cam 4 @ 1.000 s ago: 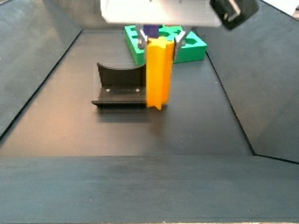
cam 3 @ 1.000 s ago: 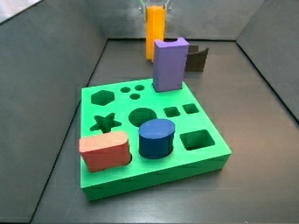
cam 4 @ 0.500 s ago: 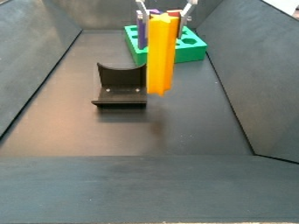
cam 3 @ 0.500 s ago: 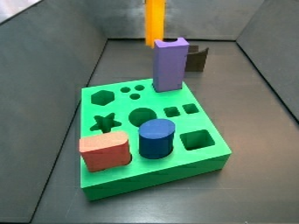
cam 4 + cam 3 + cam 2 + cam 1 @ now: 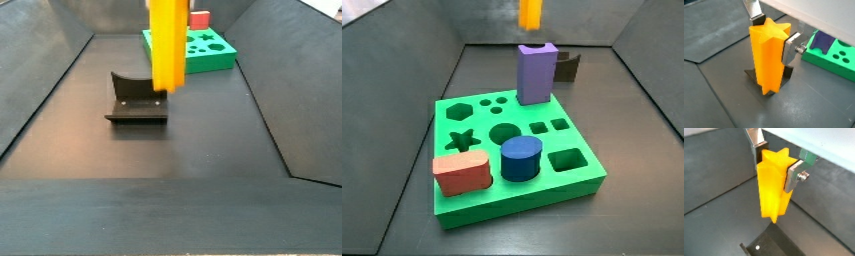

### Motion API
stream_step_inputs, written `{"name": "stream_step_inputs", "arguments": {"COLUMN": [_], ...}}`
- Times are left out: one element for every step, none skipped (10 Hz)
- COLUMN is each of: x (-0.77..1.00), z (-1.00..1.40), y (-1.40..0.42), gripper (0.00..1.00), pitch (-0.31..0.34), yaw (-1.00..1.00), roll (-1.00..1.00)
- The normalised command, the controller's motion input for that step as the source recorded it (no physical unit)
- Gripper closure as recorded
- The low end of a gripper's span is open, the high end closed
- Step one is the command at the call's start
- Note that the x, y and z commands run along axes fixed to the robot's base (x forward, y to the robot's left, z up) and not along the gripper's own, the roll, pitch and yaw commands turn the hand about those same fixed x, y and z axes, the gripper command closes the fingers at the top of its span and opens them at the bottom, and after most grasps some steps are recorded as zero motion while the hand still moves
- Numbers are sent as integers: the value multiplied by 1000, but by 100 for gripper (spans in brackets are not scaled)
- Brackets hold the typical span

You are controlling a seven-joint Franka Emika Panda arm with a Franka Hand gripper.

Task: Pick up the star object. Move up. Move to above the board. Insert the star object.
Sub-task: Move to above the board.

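The star object (image 5: 774, 188), a tall orange-yellow prism with star-profile sides, hangs upright in my gripper (image 5: 774, 158), well above the floor. The gripper is shut on its upper end, one silver finger (image 5: 793, 174) on each side; this shows in both wrist views (image 5: 767, 60). In both side views only the prism shows (image 5: 532, 13) (image 5: 167, 45), and the gripper is above the picture's edge. The bright-green board (image 5: 476, 215) lies on the floor apart from it, and its star hole (image 5: 461, 140) is open. The board also shows in a wrist view (image 5: 834, 57).
On the board stand a purple block (image 5: 537, 73), a short blue cylinder (image 5: 521, 159) and a red block (image 5: 461, 174). The dark fixture (image 5: 136, 98) stands on the floor under and beside the hanging prism. Sloping grey walls ring the floor.
The star object has risen off the floor beside the fixture, carried straight up. The gripper has left the top of both side views.
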Motion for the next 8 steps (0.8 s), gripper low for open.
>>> {"name": "stream_step_inputs", "arguments": {"x": [67,45,-162,-161,-166,-162,-161,-165], "z": [403,227,183,182,195,189,193,196], "y": [14,1,-1000,-1000,-1000,-1000,-1000,-1000], "gripper": [100,100,100,100,100,100,100,100], "pitch": [98,91,316,308,201,131,66,47], "yaw": [44,39,-365,-358,-204,-111,-43,-27], "roll": [102,89,-149,-148,-120,-117,-50,-32]}}
